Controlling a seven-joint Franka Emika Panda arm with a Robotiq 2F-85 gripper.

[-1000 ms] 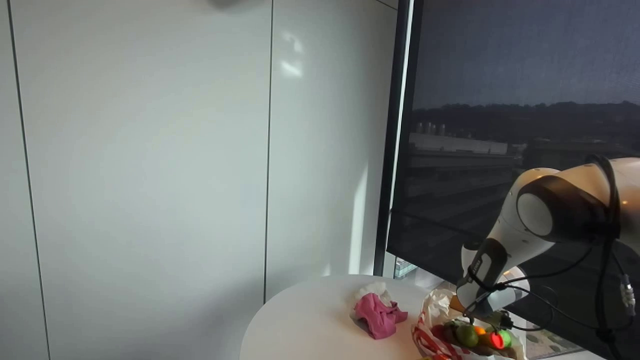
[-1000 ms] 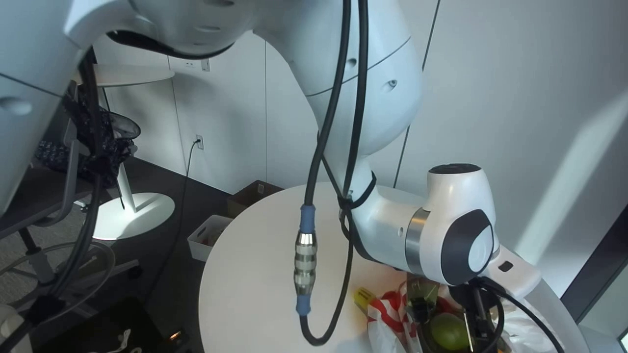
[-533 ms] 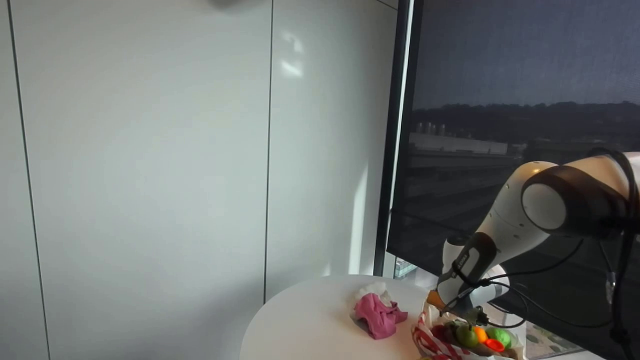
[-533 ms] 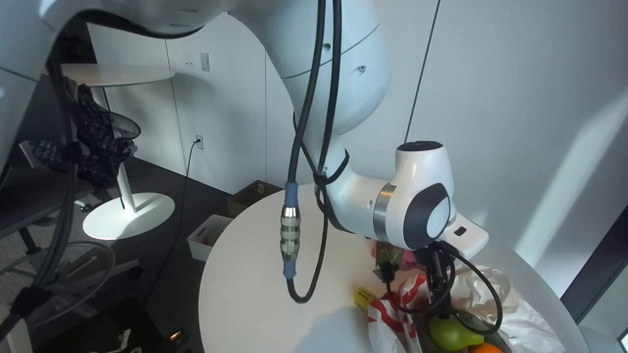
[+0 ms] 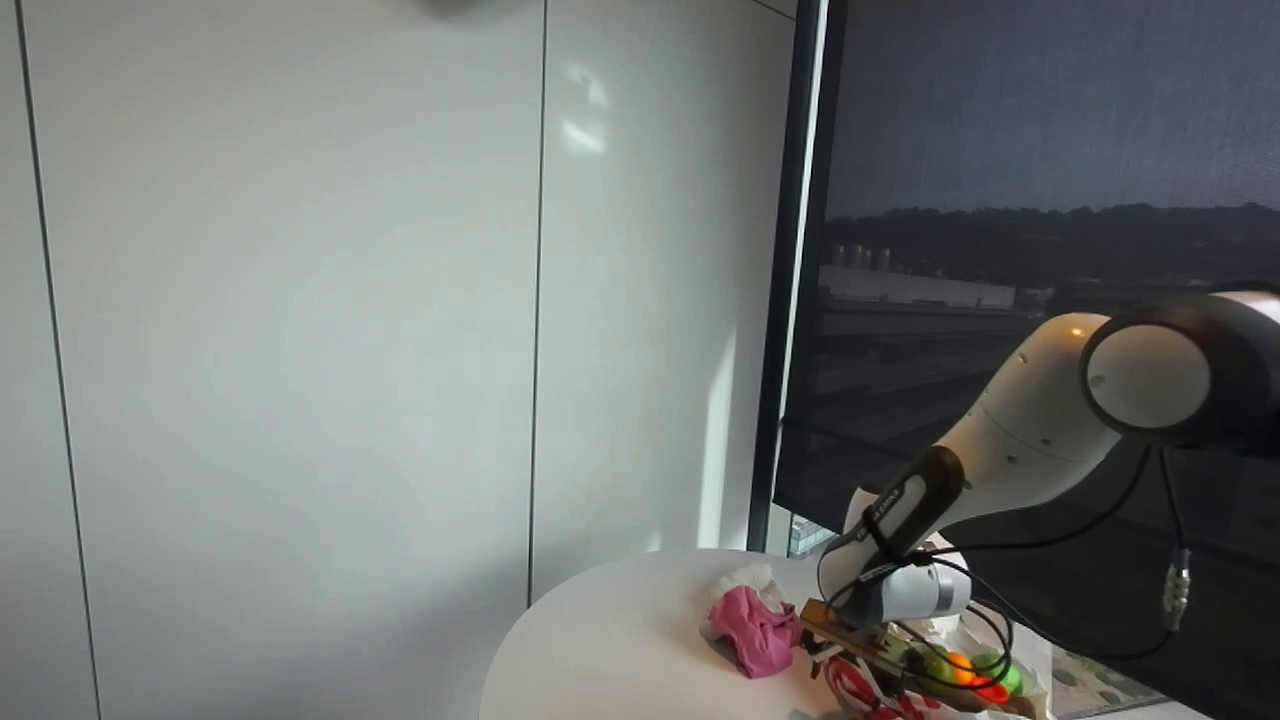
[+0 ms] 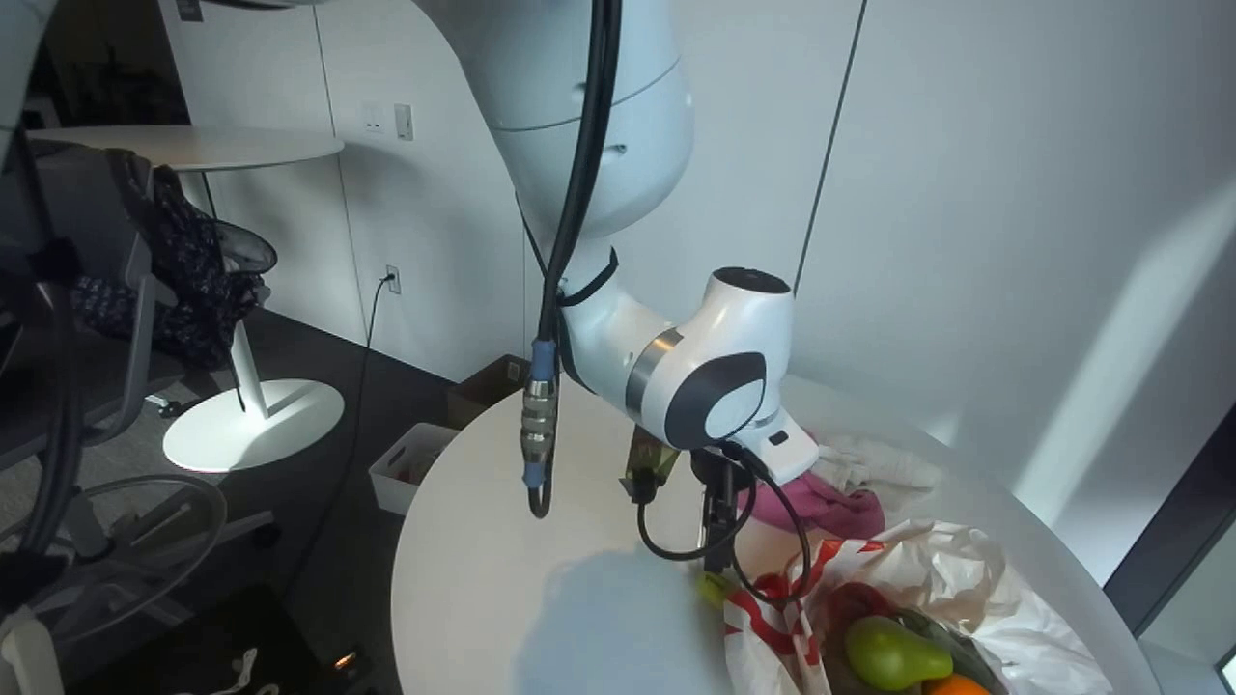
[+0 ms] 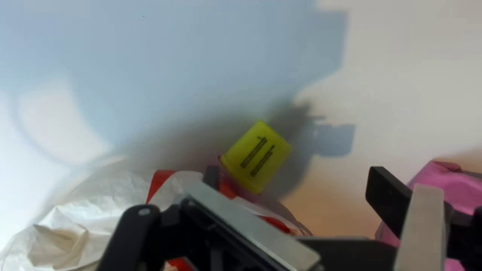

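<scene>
In the wrist view, the jaws are spread apart at the bottom of the frame, with nothing gripped. A tapered yellow piece (image 7: 260, 154) is located on the counter (image 7: 406, 82) at frame centre, above the jaws and nearest the lower-left jaw; contact cannot be confirmed. No clear long axis is presented, its sides being nearly equal. The smooth piece is flanked by a thin, crumpled white-and-red bag (image 7: 99, 197) at lower left and, farther off, a soft, folded pink cloth (image 7: 461, 190) at lower right.
</scene>
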